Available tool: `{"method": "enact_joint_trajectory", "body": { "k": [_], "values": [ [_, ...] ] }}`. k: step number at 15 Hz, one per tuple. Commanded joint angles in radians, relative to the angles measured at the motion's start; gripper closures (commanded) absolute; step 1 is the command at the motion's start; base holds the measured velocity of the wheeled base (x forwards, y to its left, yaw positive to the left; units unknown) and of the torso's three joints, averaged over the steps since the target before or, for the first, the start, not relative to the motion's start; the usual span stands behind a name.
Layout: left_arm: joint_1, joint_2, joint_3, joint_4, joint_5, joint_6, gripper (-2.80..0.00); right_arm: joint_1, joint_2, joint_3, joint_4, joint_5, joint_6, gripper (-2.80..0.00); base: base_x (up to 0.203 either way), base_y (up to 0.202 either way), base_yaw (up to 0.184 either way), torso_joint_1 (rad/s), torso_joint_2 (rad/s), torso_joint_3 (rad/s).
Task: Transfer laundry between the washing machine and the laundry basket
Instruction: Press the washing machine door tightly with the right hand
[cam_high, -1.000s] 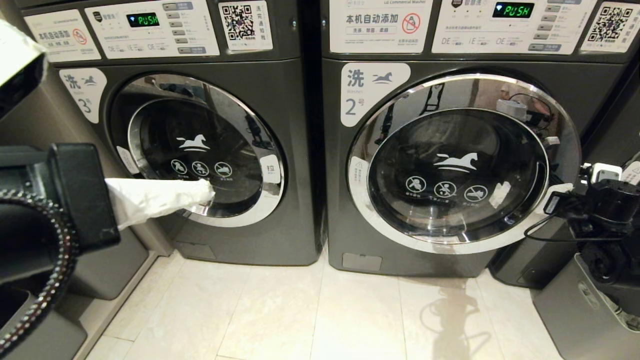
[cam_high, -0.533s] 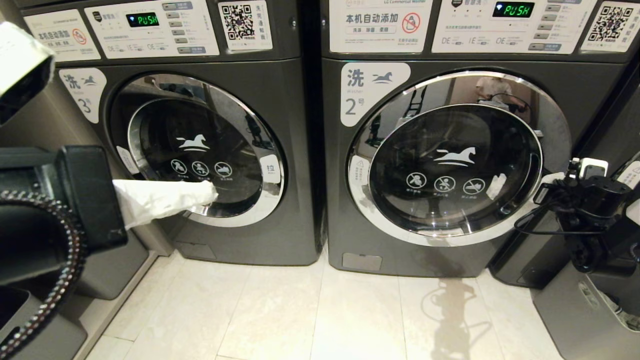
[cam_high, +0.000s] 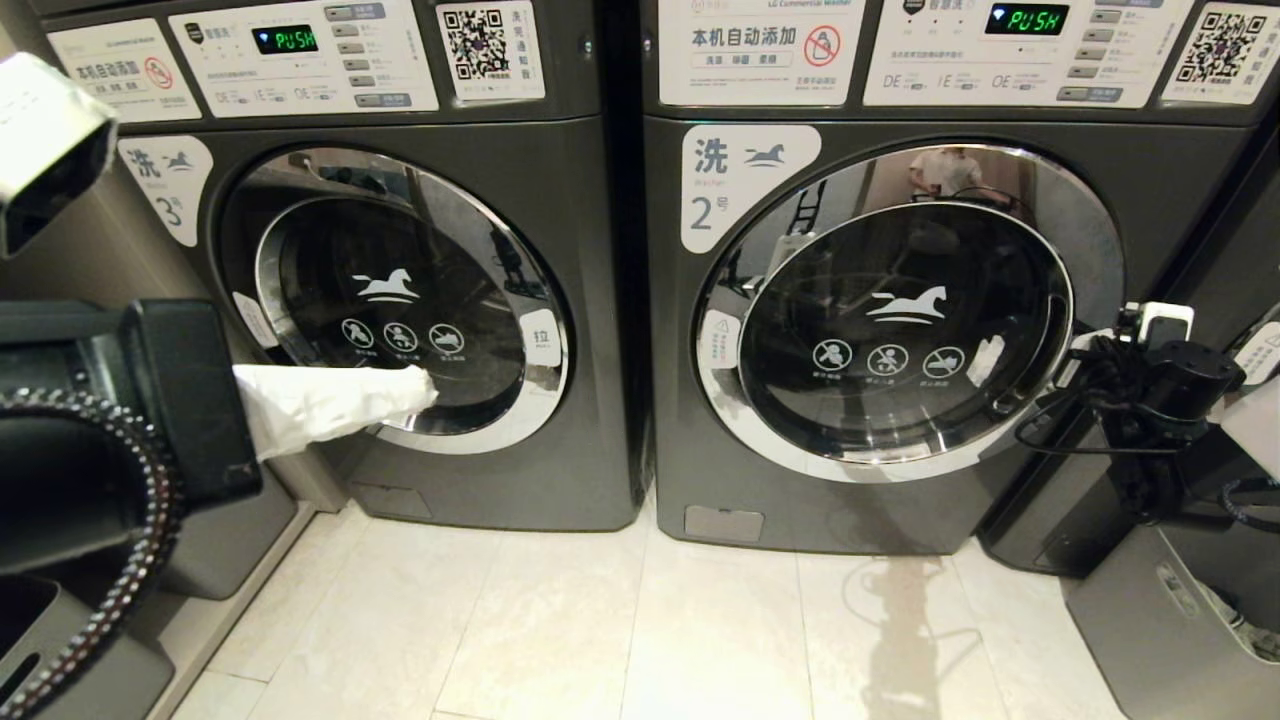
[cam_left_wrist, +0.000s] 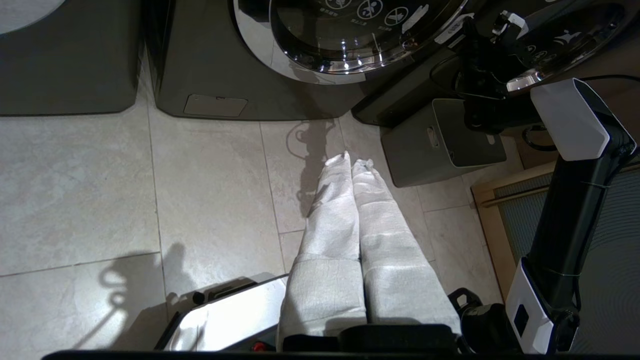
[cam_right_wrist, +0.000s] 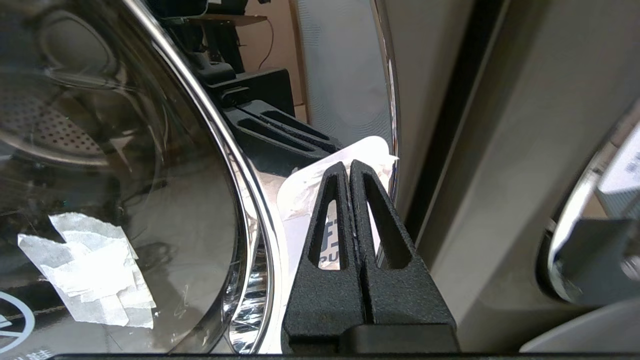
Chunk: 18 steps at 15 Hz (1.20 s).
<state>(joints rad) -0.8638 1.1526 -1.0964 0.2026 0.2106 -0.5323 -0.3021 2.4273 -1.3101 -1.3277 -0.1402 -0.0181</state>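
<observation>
Swung nearer shut, washer "2" door (cam_high: 905, 310) meets my closed, empty right gripper (cam_right_wrist: 350, 167); display (cam_high: 1026, 19) reads "PUSH".

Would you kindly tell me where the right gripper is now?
The right gripper, shut, sits at the right rim of washer 2's door, against its white handle label.

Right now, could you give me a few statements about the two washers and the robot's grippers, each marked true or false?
1. Both washer displays read PUSH. True: washer 2, washer 3.
2. The right gripper has its fingers wide open. False: they are shut, by the white tag on washer 2's door rim.
3. The left gripper is shut, its fingers wrapped in white. True.
4. Washer 3's door stands wide open. False: it looks closed.
</observation>
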Motion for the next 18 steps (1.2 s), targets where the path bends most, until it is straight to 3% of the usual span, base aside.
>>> {"method": "enact_joint_trajectory", "body": {
  "k": [1,11,18],
  "values": [
    [0.0,-0.008,0.0,0.002,0.003,-0.003,0.0,-0.001,0.032,-0.035,-0.006,0.007,-0.002,0.0,0.0,0.0,0.0,0.0,0.0,0.0],
    [0.0,-0.024,-0.002,0.011,0.004,-0.001,0.0,-0.021,0.155,-0.219,-0.004,0.033,-0.019,0.0,0.0,0.0,0.0,0.0,0.0,0.0],
    [0.0,-0.022,-0.002,0.011,0.004,-0.001,0.0,-0.02,0.161,-0.227,-0.005,0.082,-0.016,0.0,0.0,0.0,0.0,0.0,0.0,0.0]
  ]
}}
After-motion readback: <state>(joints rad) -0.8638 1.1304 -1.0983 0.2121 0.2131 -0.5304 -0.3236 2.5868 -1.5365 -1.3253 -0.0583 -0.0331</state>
